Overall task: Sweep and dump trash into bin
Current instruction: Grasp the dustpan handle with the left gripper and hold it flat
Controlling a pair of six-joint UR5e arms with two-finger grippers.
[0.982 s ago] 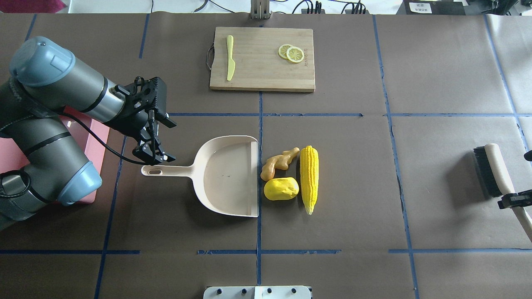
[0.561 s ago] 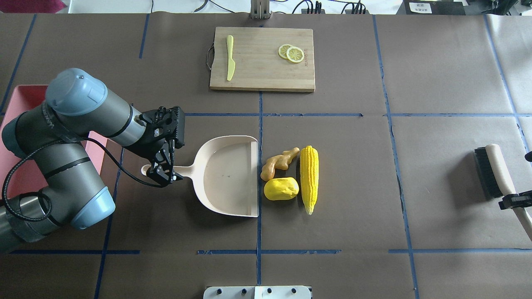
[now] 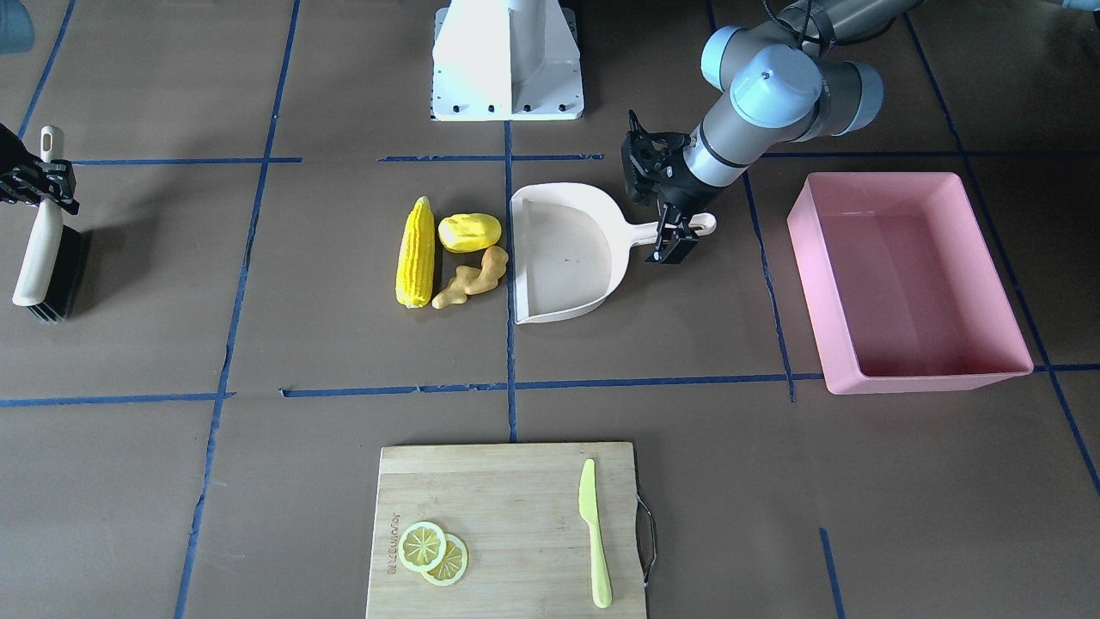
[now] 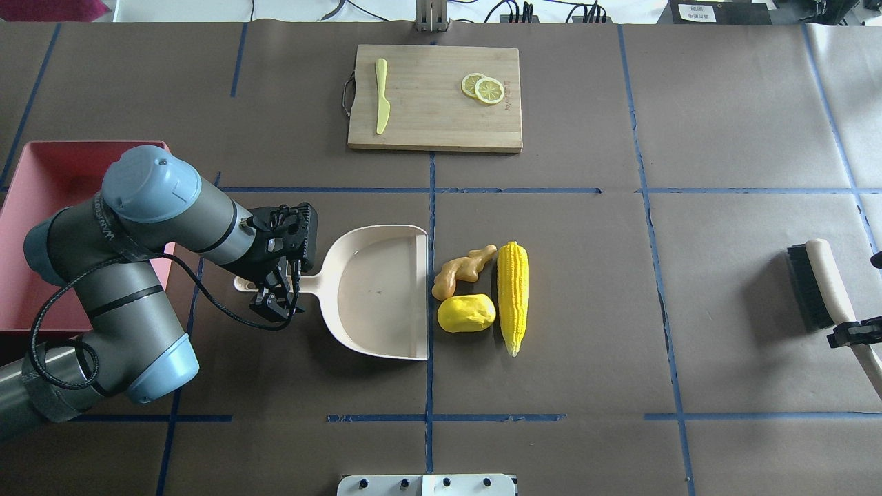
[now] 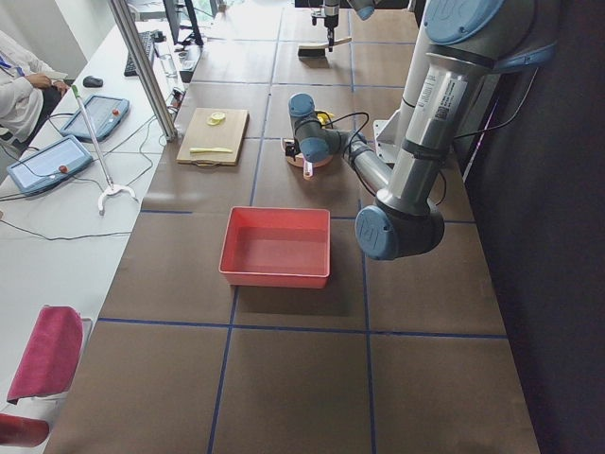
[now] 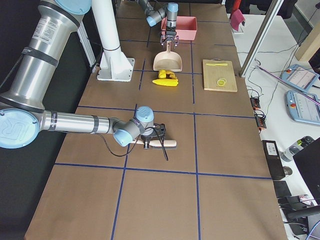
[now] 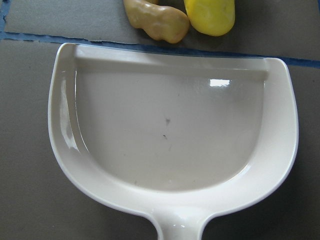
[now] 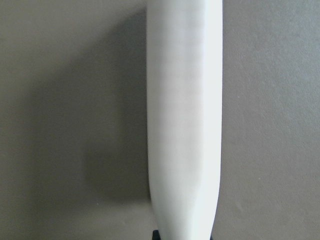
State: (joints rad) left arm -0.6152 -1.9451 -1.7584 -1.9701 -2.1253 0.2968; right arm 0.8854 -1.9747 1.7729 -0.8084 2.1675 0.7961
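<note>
While the corn cob [image 4: 513, 293] is laid lengthwise toward the robot, tip nearest it, near the dustpan [image 4: 375, 289] mouth, the brush [image 4: 830, 279] is clasped by the right gripper [image 4: 852, 332]; the left gripper [image 4: 278, 300] is open.

Your overhead camera looks down from behind; the front one faces the white robot pedestal [image 3: 507, 52]; both share the large pink rectangular plastic tub [image 4: 48, 193]. Side cameras sit far off each end of the brown papered table [image 5: 284, 378]. Wrist cameras hang close over the cream plastic dustpan [image 7: 170, 130] and the white-handled black-bristled brush [image 8: 185, 115].

Three toy foods [image 4: 513, 293], two lemon slices [image 4: 489, 90], one dustpan [image 4: 379, 289], brush [image 4: 823, 279], bin [image 3: 928, 375].
</note>
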